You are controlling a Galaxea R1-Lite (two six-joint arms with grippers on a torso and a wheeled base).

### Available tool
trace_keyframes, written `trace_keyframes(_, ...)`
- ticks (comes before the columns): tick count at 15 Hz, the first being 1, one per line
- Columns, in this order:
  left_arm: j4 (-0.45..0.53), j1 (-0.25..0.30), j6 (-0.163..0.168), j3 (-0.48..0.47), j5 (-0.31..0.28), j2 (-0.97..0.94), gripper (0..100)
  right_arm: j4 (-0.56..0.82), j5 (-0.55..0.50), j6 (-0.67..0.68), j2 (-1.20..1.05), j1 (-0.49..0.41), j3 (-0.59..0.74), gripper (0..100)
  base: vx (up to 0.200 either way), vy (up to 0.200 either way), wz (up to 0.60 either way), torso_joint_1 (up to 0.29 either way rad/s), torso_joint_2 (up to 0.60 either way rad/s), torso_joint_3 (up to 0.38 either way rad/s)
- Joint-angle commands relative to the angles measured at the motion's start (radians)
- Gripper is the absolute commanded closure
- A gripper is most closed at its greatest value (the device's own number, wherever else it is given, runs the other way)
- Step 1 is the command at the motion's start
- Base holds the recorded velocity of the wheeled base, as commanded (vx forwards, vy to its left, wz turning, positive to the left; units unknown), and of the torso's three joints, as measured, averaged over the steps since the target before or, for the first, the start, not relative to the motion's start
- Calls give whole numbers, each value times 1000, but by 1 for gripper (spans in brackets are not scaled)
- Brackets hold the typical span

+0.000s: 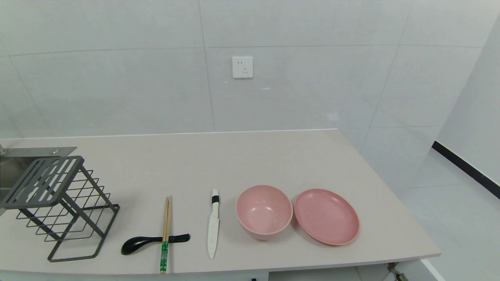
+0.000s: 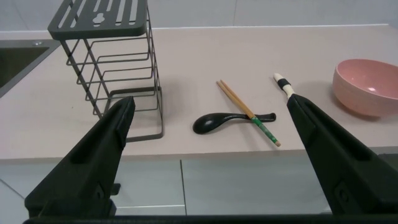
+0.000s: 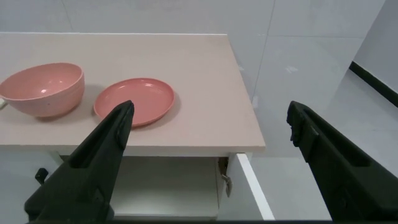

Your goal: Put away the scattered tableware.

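On the beige counter (image 1: 234, 164) a row of tableware lies near the front edge. A black spoon (image 1: 152, 242) rests under a pair of chopsticks (image 1: 166, 230). To their right are a white knife (image 1: 213, 224), a pink bowl (image 1: 264, 210) and a pink plate (image 1: 326, 216). A dark wire rack (image 1: 58, 203) stands at the left. My left gripper (image 2: 209, 106) is open, held off the counter's front edge and facing the spoon (image 2: 224, 121) and rack (image 2: 112, 56). My right gripper (image 3: 210, 111) is open too, in front of the plate (image 3: 134, 101) and bowl (image 3: 43, 87).
A sink (image 1: 15, 164) sits at the far left behind the rack. The counter ends at the right, with open floor (image 1: 449, 226) past it. A wall socket (image 1: 242, 67) is on the tiled wall. A cabinet door (image 3: 242, 180) stands ajar below the counter.
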Motion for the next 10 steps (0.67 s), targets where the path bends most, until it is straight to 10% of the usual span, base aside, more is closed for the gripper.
trace_keyframes(1, 0, 0, 0, 0, 0, 1, 0, -1, 1, -2, 2, 0, 0, 0, 0, 0, 0, 0, 0, 0)
trace_keyframes(7, 1, 0, 0, 0, 0, 1, 0, -239, 35, 49, 3, -6, -103, 0, 0, 0, 0, 0, 0, 0)
trace_keyframes(10, 1, 0, 0, 0, 0, 1, 0, -127, 130, 16, 89, 0, -205, 0, 0, 0, 0, 0, 0, 0)
